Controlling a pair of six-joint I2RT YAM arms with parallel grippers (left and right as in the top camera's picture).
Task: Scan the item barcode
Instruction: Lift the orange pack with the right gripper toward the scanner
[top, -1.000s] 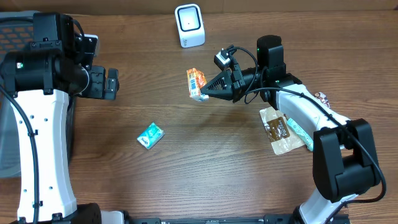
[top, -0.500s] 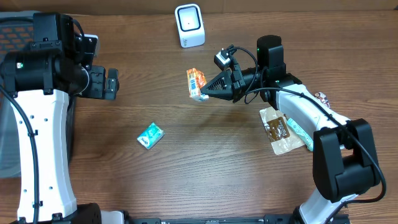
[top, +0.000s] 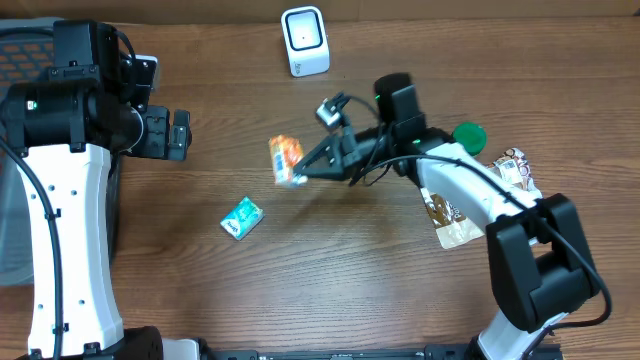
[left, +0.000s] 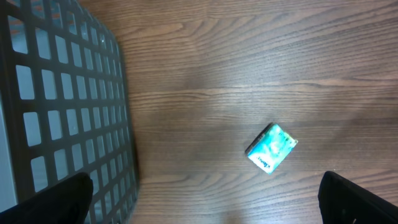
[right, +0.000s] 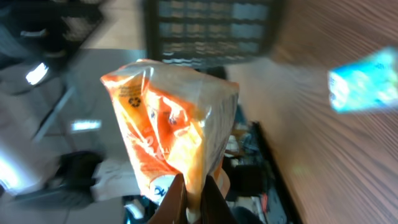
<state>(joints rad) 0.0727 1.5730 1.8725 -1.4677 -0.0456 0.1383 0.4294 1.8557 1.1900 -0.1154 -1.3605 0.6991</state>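
Observation:
My right gripper (top: 303, 174) is shut on an orange snack packet (top: 285, 159), held above the middle of the table. In the right wrist view the packet (right: 174, 130) hangs crumpled, its lower edge pinched between the two fingers (right: 214, 200). The white barcode scanner (top: 304, 41) stands at the far edge, well beyond the packet. My left gripper (top: 168, 134) is open near the left side, with nothing between its fingers (left: 68, 199). No barcode shows on the packet.
A teal packet (top: 242, 217) lies on the wood (left: 272, 148) left of centre. A dark mesh basket (left: 62, 106) sits at the far left. Brown and white packets (top: 450, 215) and a green lid (top: 467, 135) lie at the right.
My right arm has swung left and toward the front with the orange packet, uncovering the green lid. The left arm has not moved.

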